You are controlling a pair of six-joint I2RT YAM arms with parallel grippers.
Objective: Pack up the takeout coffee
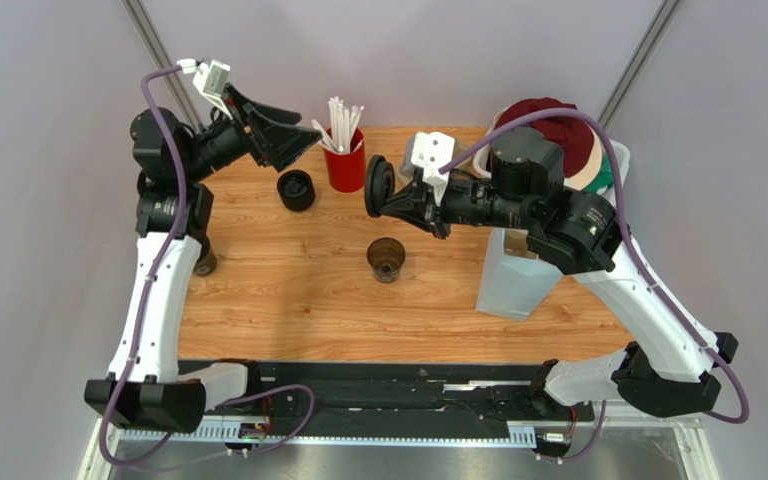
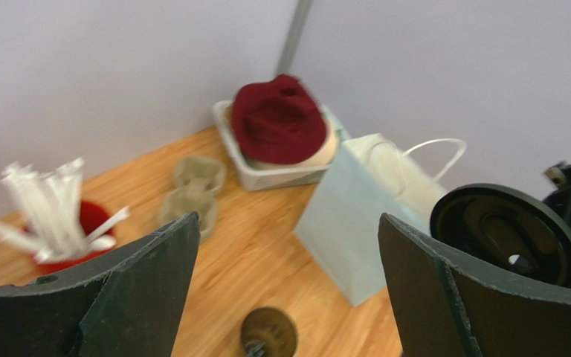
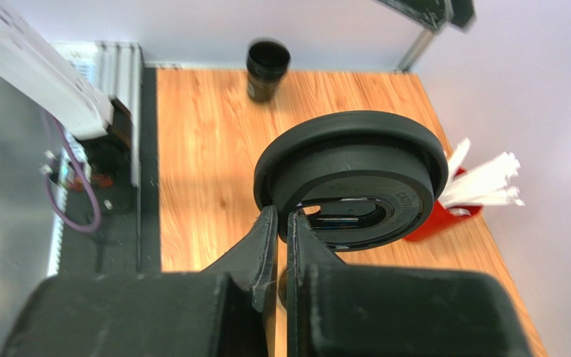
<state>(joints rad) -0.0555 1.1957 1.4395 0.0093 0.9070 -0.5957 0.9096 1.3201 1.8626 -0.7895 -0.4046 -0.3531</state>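
Fingers of the right gripper (image 3: 281, 223) are pressed together on the rim of the black round plastic lid (image 3: 352, 178), pinching it at its lower edge so that it stands on edge in the air. From above, that lid (image 1: 380, 185) hangs over the middle of the wooden table (image 1: 278, 290), apart from the small brown paper cup (image 1: 386, 258), which stands upright and uncovered on the boards just nearer the arm bases, its dark inside showing. To the cup's right stands a pale blue paper bag with a white cord handle (image 1: 518, 275), partly under the right arm. Farther back and to the left of the lid is a red cup of white straws (image 1: 344, 155), and just beside it on its left a squat all-black round piece (image 1: 296, 190). The left gripper (image 1: 308, 140) is raised near the straws with its jaws spread wide and nothing between them. Its wrist view shows a grey pulp cup carrier (image 2: 192, 193) lying near the back wall, next to a white bin (image 2: 266, 175) holding a dark red cap (image 2: 277, 119).
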